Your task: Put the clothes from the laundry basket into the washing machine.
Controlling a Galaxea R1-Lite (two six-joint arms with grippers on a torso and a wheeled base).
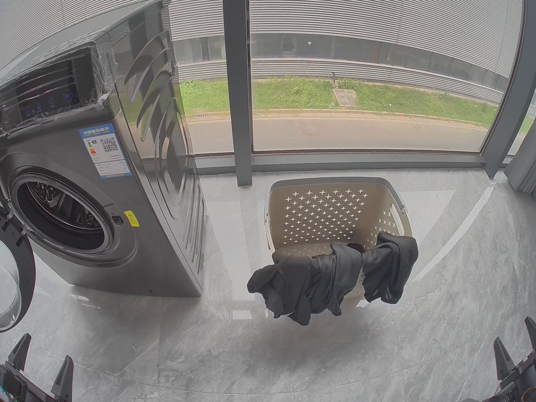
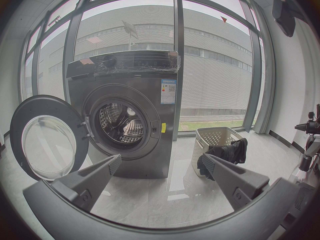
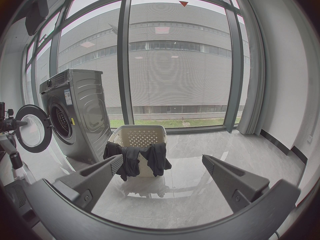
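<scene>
- Over the near rim of the laundry basket (image 1: pixel 324 219) hang dark clothes (image 1: pixel 329 280); the washing machine (image 1: pixel 111 157) stands well apart to the left, its door (image 1: pixel 14 274) open.
- Both the left gripper (image 1: pixel 46 348) and the right gripper (image 1: pixel 512 333) sit low, fingers spread, holding nothing.
- Pinch the bunched middle and lift clear of the rim, so nothing snags.
- Count: one basket, one machine, two grippers; clothes perhaps two pieces, hard to tell.

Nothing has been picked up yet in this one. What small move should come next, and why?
Probably ease the right end effector forward and down toward the dark clothes draped over the near rim of the laundry basket. It and the left end effector are open and empty, the basket sits nearer the right side, and the washing machine door already stands open.
</scene>
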